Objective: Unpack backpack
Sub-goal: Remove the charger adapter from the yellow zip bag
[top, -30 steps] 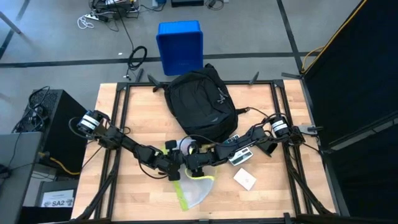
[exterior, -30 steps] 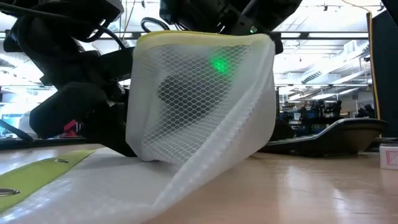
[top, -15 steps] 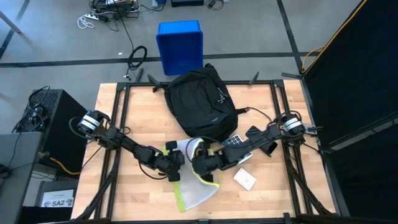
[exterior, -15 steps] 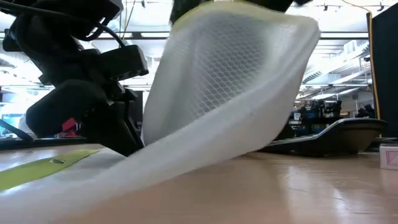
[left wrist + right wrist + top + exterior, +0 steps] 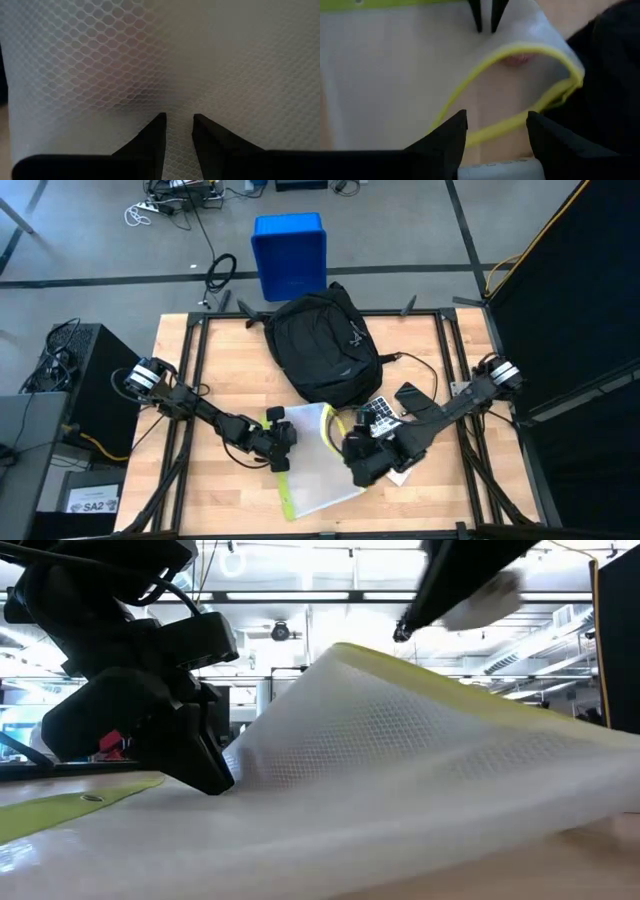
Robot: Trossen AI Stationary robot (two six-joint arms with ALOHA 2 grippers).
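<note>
The high view shows the backpack (image 5: 325,348), at the wooden table's (image 5: 215,370) far middle, below a blue bin (image 5: 290,253) on the grey floor. Left gripper (image 5: 177,131) pinches a white mesh bag (image 5: 315,465); right gripper (image 5: 495,127) holds a white object above its yellow rim.

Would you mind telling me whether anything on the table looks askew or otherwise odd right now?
The white mesh pouch with yellow trim lies rumpled in front of the backpack, one edge lifted off the wood. The left claw pinches its mesh; the right claw holds a white object above its gaping yellow-rimmed mouth. Nothing looks spilled or damaged.
</note>
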